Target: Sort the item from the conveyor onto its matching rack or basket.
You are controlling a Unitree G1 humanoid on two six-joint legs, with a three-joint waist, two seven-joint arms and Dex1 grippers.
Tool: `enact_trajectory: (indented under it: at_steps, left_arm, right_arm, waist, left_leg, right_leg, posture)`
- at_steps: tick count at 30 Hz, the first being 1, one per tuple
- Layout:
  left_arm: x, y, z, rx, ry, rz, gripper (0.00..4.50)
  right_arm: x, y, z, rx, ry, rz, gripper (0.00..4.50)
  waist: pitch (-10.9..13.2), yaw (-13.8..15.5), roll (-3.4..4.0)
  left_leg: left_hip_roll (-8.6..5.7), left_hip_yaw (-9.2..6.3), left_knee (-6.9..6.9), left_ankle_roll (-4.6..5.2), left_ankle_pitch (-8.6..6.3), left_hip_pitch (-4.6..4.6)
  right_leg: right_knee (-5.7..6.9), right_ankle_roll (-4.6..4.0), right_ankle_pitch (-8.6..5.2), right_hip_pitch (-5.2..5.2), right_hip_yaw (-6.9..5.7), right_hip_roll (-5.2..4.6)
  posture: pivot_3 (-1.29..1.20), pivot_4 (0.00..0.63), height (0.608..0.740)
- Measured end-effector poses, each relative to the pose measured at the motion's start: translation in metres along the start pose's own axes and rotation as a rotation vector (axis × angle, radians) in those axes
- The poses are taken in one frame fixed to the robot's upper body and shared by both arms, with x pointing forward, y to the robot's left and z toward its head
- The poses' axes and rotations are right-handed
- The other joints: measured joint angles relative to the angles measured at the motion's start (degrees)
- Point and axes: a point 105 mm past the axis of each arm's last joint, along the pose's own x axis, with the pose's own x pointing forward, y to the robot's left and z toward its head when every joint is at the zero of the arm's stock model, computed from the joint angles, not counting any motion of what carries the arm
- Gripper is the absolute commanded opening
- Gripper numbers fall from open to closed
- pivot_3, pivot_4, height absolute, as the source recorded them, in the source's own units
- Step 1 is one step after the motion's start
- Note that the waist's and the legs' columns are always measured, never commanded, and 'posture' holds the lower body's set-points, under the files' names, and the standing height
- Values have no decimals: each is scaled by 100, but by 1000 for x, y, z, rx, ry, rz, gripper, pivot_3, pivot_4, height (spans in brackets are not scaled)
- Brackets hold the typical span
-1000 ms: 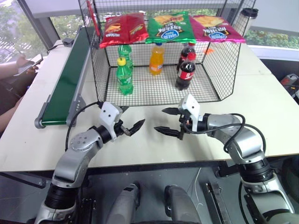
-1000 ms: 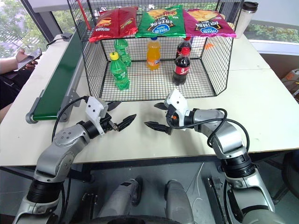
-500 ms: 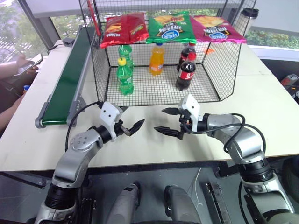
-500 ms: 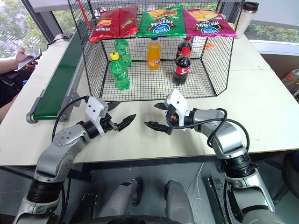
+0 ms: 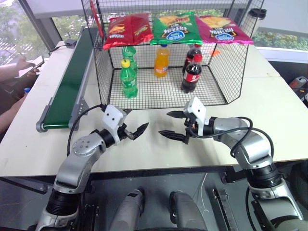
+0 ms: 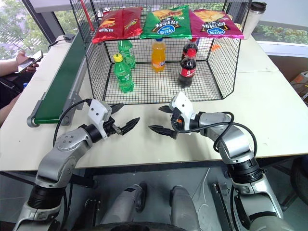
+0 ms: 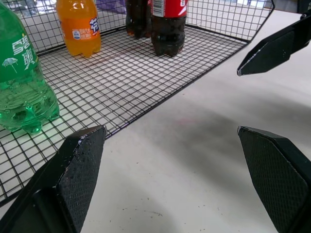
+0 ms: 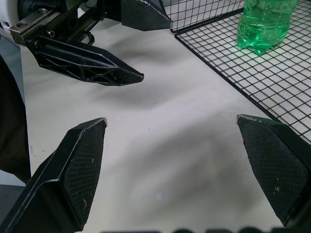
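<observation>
Orange soda bottle (image 5: pixel 161 61) stood in the black wire-mesh cage (image 5: pixel 219 72) — both tools, left (image 5: pixel 136 131) and right (image 5: pixel 172 124), hung spread and empty; the dark green conveyor belt (image 5: pixel 72 82) looked bare, so waiting seemed next.

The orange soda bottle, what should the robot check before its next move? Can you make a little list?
1. Left gripper open and empty: ok.
2. Right gripper open and empty: ok.
3. Bottle waiting on the conveyor: not ok, the part of the belt in view is bare.
4. Orange soda bottle upright in the wire cage: ok, between the green bottles and cola bottles.
5. Grippers apart from each other above the table: ok.
</observation>
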Motion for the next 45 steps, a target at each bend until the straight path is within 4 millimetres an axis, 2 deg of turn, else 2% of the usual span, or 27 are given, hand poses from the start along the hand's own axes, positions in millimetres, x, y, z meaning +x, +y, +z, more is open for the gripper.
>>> enact_trajectory:
  at_steps: [6,10,13,19,25,31,36,45]
  left_arm:
    - [-3,3,2,14,6,10,4500]
    - [-18,12,19,53,-31,53,4500]
    - [-28,20,24,51,-39,95,4500]
    - [-52,47,44,13,-100,253,4500]
    - [-67,54,47,24,-82,305,4500]
    - [-82,69,62,60,-100,369,4500]
    - [-87,70,55,44,-75,381,4500]
    - [-94,75,54,36,-72,417,4500]
  right_arm:
    - [1,0,3,-8,-7,2,4414]
    - [2,0,4,-12,-8,4,4414]
    - [2,0,6,-18,-14,7,4414]
    - [6,2,14,-35,-33,35,4414]
    - [9,6,16,-33,-47,68,4414]
    - [9,8,17,-34,-50,84,4414]
    - [9,8,22,-49,-55,92,4414]
    - [9,9,23,-52,-56,106,4414]
  waist:
    - [0,-1,0]
    - [0,-11,0]
    - [0,-7,0]
    - [0,-1,0]
    - [0,-4,0]
    - [0,-3,0]
    - [0,-5,0]
    - [0,-2,0]
  left_leg:
    - [0,0,0,0,0,0]
    - [1,0,-2,0,-1,0]
    - [1,0,-2,0,0,0]
    - [0,-1,-2,0,-1,-1]
    - [1,-1,-2,0,0,0]
    - [1,0,-2,-1,-1,0]
    - [1,0,-3,-1,-1,0]
    - [2,0,-3,-1,-1,-2]
  right_leg:
    - [0,0,0,0,0,0]
    - [0,0,-1,-2,0,0]
    - [0,1,-1,-2,0,0]
    - [0,16,-10,-1,0,0]
    - [1,-1,0,-2,0,2]
    - [-1,12,-8,-2,0,1]
    - [-2,-1,-1,-2,1,0]
    - [-3,1,-3,-2,1,0]
  posture:
    - [0,150,739]
    - [0,150,739]
    - [0,150,739]
    - [0,150,739]
    - [0,150,739]
    - [0,150,739]
    - [0,150,739]
    - [0,150,739]
